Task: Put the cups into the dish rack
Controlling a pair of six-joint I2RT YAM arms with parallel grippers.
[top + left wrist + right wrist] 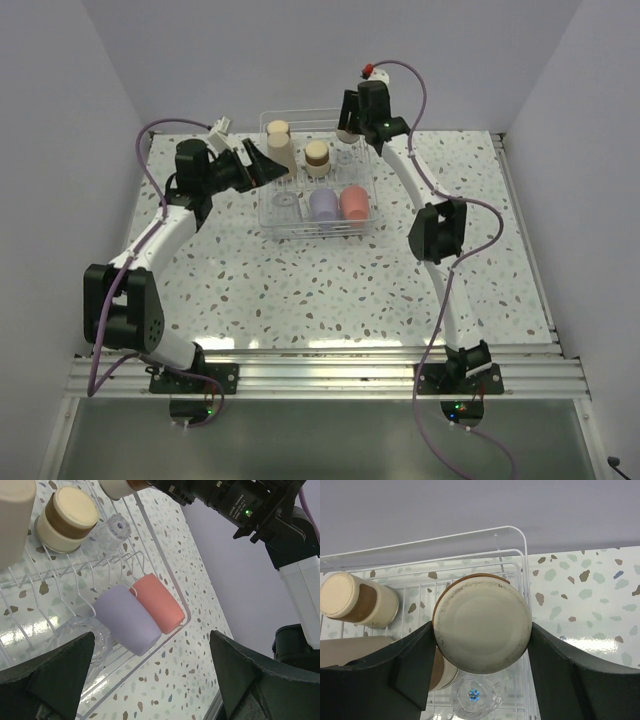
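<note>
The short tan cup with a brown rim (pixel 481 625) sits in the right gripper (pixel 480 642), base towards the wrist camera. The two dark fingers are closed on its sides at about a cup's width. It hangs over the far right corner of the white wire dish rack (pixel 525 555), above the prongs and not yet set down.

The rest of the cups are already in the rack. A second tan brown-rimmed cup (pixel 357 600) lies tilted along the far side. What looks like a third (pixel 442 672) shows partly under the held one. The larger beige cup (pixel 279 148) stands at the far left. The lavender cup (pixel 127 617) and the coral-red cup (pixel 157 602) lie touching, side by side, against the near right corner. One clear glass cup (pixel 112 530) rests near the middle. A second clear glass cup (pixel 82 637) is harder to make out at the near left.

No cup shows on the speckled desk (pixel 300 290) outside the rack, so the task looks almost finished. What is left is to lower this last cup into a free spot and let go.

The left gripper (pixel 262 162) hovers beside the rack's left side, spread wide and holding nothing.
</note>
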